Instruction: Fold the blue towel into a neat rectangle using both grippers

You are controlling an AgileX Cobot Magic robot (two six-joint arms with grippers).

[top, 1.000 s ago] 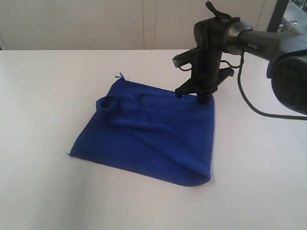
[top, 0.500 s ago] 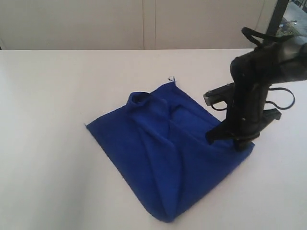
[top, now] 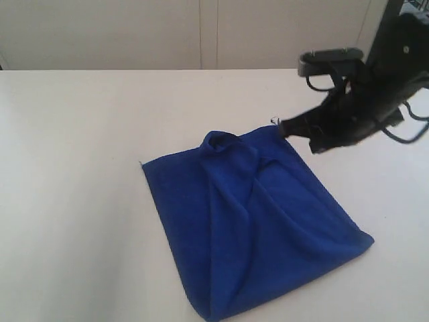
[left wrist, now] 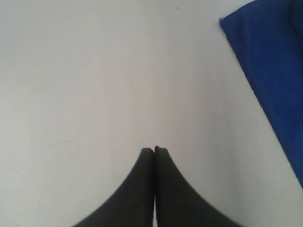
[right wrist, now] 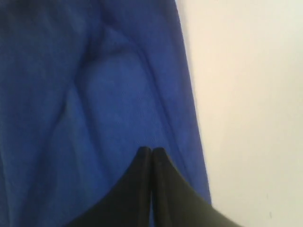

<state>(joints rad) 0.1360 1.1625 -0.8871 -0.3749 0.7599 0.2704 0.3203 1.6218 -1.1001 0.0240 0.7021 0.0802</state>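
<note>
The blue towel (top: 255, 228) lies rumpled on the white table (top: 74, 174), with raised folds running along it and a bunched lump near its far edge. A tiny tag (top: 273, 121) sticks out at its far corner. My right gripper (top: 288, 128) hovers just beside that corner, tilted, its fingers shut. In the right wrist view the right gripper (right wrist: 151, 149) is pressed shut over the towel (right wrist: 94, 94), with no cloth visible between the fingers. My left gripper (left wrist: 154, 149) is shut above bare table, apart from a towel edge (left wrist: 272, 61). The exterior view does not show the left arm.
A pale wall with panel seams (top: 201, 33) runs behind the table's far edge. A dark post (top: 392, 13) stands at the back right behind the right arm.
The right arm dragged the towel's right corner toward the front right, then swung back up beside the tagged corner. The towel slid right and turned, its tagged corner moving rightward.
</note>
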